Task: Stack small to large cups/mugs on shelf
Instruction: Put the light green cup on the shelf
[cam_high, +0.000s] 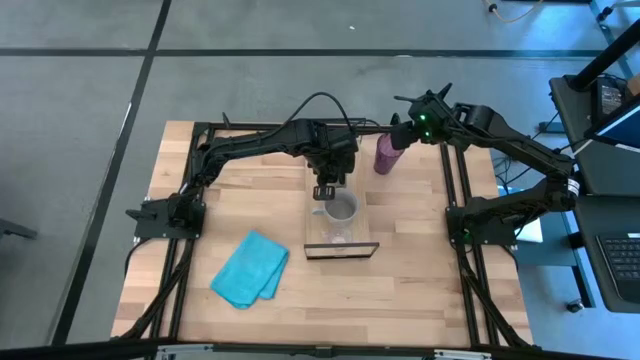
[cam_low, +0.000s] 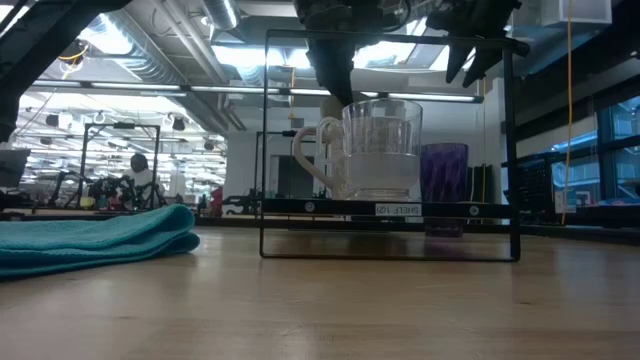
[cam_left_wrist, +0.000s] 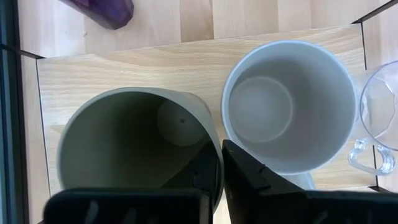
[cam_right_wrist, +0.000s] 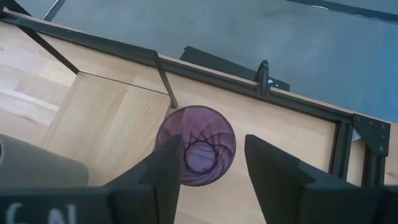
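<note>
On the light-wood shelf (cam_left_wrist: 186, 62) stand the grey mug (cam_left_wrist: 289, 106) and, beside it, the clear glass (cam_left_wrist: 379, 118). In the low view the clear glass (cam_low: 382, 148) stands in front. My left gripper (cam_left_wrist: 221, 171) is over the shelf's far end, shut on the olive-brown cup (cam_left_wrist: 137, 143), right next to the grey mug (cam_high: 342, 208). The purple tumbler (cam_right_wrist: 196, 146) stands upright on the tabletop beyond the shelf's far right corner. My right gripper (cam_right_wrist: 208, 165) is open above it, with a finger on either side of its mouth and no contact showing. My left gripper holds the olive-brown cup by its rim (cam_left_wrist: 214, 155), on the side facing the grey mug. One finger (cam_left_wrist: 202, 171) is inside the cup and one finger (cam_left_wrist: 249, 180) outside. The fingers come from above, pointing down. The cup is upright; whether its base rests on the shelf I cannot tell.
A turquoise cloth (cam_high: 250, 268) lies folded on the tabletop near the left front of the shelf. The shelf's black metal frame (cam_low: 515, 150) rises around it. The arms' black rails (cam_high: 462, 200) run along both table sides.
</note>
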